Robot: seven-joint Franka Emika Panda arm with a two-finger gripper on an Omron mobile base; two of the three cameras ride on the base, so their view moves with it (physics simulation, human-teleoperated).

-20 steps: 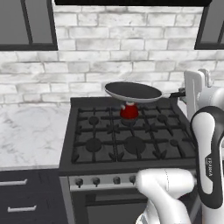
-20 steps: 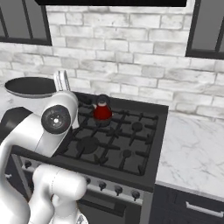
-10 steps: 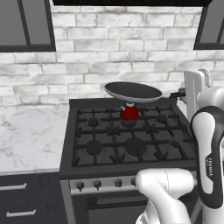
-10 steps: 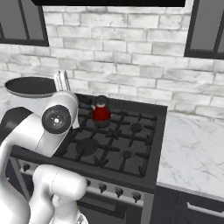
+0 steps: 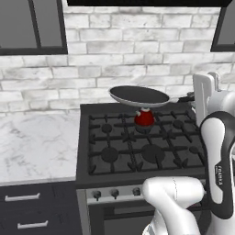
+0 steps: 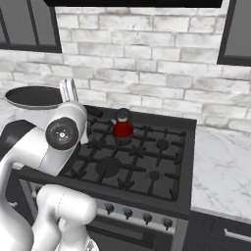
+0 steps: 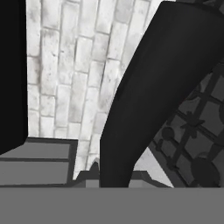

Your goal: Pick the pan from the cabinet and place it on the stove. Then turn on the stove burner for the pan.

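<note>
One gripper (image 5: 196, 97) clamping airborne pan (image 5: 139, 95)

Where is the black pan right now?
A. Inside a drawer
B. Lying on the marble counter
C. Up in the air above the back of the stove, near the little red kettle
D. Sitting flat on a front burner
C. The pan hangs clear above the grates of the stove, held by its handle at the gripper, with the red kettle standing just below its rim.
</note>
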